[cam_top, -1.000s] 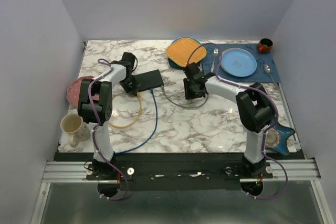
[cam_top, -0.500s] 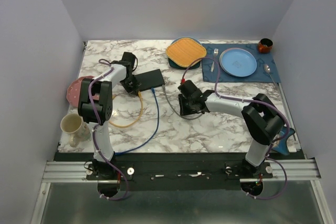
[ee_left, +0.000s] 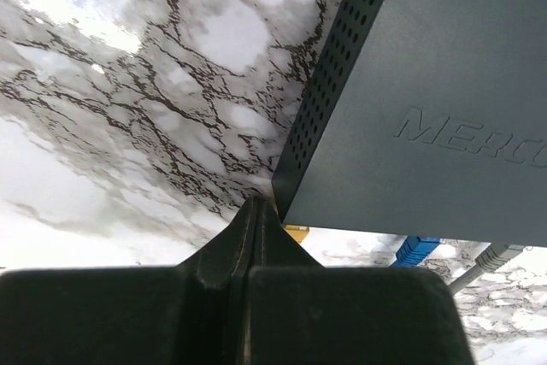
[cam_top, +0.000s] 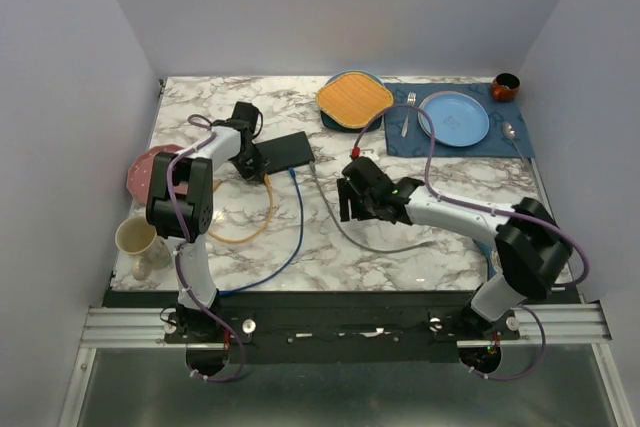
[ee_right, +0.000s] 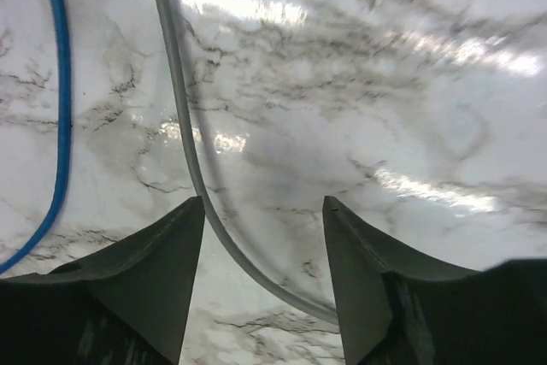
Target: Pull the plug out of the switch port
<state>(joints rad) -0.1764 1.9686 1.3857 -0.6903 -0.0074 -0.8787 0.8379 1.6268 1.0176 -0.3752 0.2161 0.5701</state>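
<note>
Gripper of right arm [cam_top: 347, 203] now nearer, open over grey cable [ee_right: 183, 126].

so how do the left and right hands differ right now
The left hand is shut; the right hand is open. The left hand sits by the corner of the switch; the right hand is out over the grey cable. Both hold nothing.

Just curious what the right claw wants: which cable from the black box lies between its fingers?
The thin grey cable crosses the gap between the right gripper's open fingers; the blue cable lies outside them, the yellow cable farther left.
</note>
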